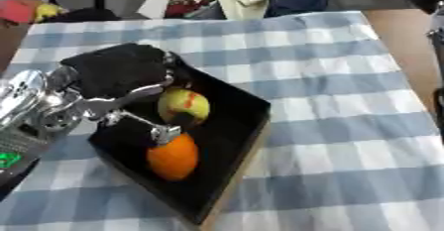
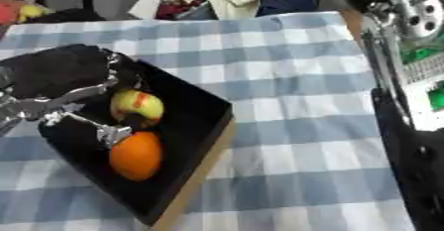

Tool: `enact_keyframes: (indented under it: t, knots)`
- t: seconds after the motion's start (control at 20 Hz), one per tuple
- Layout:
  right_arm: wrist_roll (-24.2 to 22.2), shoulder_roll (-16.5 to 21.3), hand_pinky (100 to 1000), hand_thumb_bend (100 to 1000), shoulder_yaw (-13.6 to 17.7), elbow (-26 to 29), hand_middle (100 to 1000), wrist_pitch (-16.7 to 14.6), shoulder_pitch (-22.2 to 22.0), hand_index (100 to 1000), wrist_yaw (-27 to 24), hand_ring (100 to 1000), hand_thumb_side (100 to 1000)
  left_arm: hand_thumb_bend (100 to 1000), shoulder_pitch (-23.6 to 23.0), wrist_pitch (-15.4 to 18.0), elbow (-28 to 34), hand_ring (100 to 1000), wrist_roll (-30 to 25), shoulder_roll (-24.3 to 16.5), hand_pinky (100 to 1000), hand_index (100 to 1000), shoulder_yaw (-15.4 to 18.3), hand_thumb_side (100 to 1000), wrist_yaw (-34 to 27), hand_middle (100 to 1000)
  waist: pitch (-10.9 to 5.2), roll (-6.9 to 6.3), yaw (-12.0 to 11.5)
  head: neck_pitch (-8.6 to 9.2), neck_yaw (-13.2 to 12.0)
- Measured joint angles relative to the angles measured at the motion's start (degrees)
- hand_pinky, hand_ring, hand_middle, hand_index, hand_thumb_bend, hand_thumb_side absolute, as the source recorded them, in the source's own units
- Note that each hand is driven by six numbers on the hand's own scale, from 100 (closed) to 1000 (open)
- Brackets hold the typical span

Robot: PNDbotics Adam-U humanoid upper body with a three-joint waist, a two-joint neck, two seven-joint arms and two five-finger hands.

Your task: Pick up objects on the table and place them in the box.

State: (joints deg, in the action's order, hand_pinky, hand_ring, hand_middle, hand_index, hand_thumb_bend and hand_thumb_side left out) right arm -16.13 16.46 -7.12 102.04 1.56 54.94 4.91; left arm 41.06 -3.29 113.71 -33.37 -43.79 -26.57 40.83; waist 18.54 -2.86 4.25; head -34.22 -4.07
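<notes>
**Left hand over the box, two fruits inside**

Left hand (image 1: 117,71) sits over the far-left corner of the black box (image 1: 247,107), black-covered palm down, silver fingers (image 1: 138,93) reaching in toward 4 o'clock. Fingers look partly curled; whether they close on the fruit or merely touch it, cannot tell. One thin finger (image 1: 165,133) runs down to the top of the orange (image 1: 172,158).

Yellow-green apple (image 1: 184,106), red streak on its skin, lies just at the fingertips, at 3 to 4 o'clock from the palm. Orange lies at 6 o'clock from the apple, nearly touching it, long axis running roughly 12 to 6 along the box floor. Apple is near round; stem end too dim to give a heading.

Both fruits are in the box already. Blue-and-white checked tablecloth (image 1: 338,126) around it shows no further object.

Right arm (image 2: 408,76) hangs at the right edge, well apart; its hand is partly visible. Left hand is plainly the nearer; judged step is release and withdrawal.
</notes>
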Motion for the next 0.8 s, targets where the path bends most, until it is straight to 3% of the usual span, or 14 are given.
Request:
enact_keyframes:
  t: [0.2, 0.35, 0.5, 0.6, 0.65, 0.8]
  knots:
    - [0.03, 0.00, 945, 100, 0.01, 0.38, 803, 0.04, -0.01, 933, -0.07, 869, 875, 100, -0.42, -0.90, 0.00, 642, -1.36, 0.79, 453, 724, -1.26, 400, 1.18, 573, 0.00, 0.01, 0.12, 0.03, -0.12]
    - [0.01, 0.00, 945, 100, 0.02, 0.65, 803, 0.11, -0.03, 933, -0.11, 869, 874, 100, -0.68, -0.62, 0.00, 690, -3.79, 1.34, 503, 765, -2.18, 507, 2.72, 620, 0.01, 0.00, 0.23, 0.05, -0.14]
    - [0.02, 0.00, 945, 100, 0.03, 0.68, 803, 0.25, -0.06, 934, -0.21, 869, 875, 127, -0.72, 0.55, 0.00, 784, -6.44, 1.54, 603, 865, -2.50, 630, 4.67, 730, 0.01, -0.03, 0.28, 0.05, -0.13]
    - [0.06, 0.00, 945, 100, 0.04, 0.69, 803, 0.32, -0.09, 934, -0.25, 869, 874, 253, -0.72, 1.53, 0.00, 853, -7.78, 1.68, 680, 931, -2.49, 709, 5.90, 808, 0.01, -0.04, 0.28, 0.04, -0.12]
    - [0.10, 0.00, 945, 100, 0.04, 0.70, 803, 0.38, -0.17, 934, -0.26, 869, 874, 401, -0.72, 2.01, 0.00, 888, -8.26, 1.82, 714, 967, -2.46, 788, 6.63, 846, 0.01, -0.04, 0.28, 0.04, -0.10]
    - [0.09, 0.00, 945, 100, 0.05, 0.73, 803, 0.47, -0.51, 934, -0.30, 869, 874, 573, -0.71, 3.20, 0.00, 920, -8.19, 2.06, 757, 994, -1.64, 910, 9.62, 879, 0.01, -0.04, 0.22, 0.02, -0.01]
